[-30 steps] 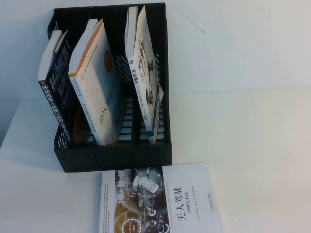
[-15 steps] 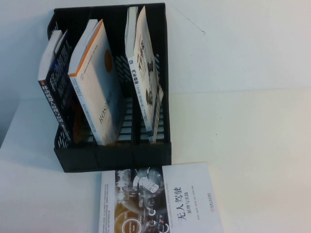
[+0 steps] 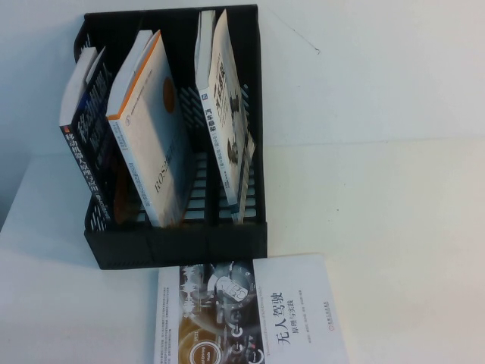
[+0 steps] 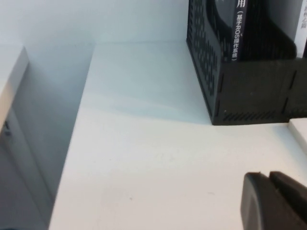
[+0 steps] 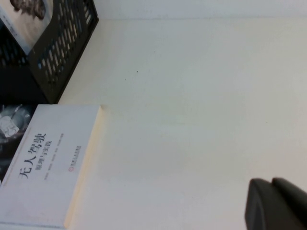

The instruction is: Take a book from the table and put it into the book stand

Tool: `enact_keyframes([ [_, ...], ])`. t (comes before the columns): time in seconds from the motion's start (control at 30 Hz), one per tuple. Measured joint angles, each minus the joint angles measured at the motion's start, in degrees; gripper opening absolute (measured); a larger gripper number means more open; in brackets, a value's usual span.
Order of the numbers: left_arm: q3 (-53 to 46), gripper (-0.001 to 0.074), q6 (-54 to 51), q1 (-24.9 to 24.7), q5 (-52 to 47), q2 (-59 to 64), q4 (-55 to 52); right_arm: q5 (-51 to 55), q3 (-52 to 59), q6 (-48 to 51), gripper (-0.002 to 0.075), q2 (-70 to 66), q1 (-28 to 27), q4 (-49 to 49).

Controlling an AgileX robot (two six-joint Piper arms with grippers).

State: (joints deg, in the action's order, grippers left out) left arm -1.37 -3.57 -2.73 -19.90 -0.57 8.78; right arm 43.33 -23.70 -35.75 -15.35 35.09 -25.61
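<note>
Table [image 3: 394, 227]: white, bearing all.
Book stand [image 3: 174, 243]: black, three compartments.
Book [image 3: 227, 114]: upright in stand's right compartment, tilted.
Cream book [image 3: 148, 129]: middle compartment.
Dark book [image 3: 87, 144]: left compartment.
Flat book [image 3: 258, 318]: just before the stand.
Left gripper [image 4: 276, 199]: left of stand, fingers together.
Right gripper [image 5: 276, 203]: right of flat book, fingers together.

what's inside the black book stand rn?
Book stand holds three leaning books: dark book left, cream book middle, white book right. Their lower ends are hidden. Both hands hover above the table, outside: left hand, right hand.
</note>
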Motion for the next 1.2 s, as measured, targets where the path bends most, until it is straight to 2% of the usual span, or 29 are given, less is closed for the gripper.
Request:
enact_keyframes([
  [0.23, 0.0, -0.0001, 0.0, -0.49, 0.0, 0.0, -3.53, 0.0, 0.0, 0.0, 0.0008, 0.0, 0.0, 0.0],
  [1.2, 0.0, -0.0003, 0.0, -0.49, -0.09, 0.0, -3.9, 0.0, 0.0, 0.0, 0.0008, 0.0, 0.0, 0.0],
])
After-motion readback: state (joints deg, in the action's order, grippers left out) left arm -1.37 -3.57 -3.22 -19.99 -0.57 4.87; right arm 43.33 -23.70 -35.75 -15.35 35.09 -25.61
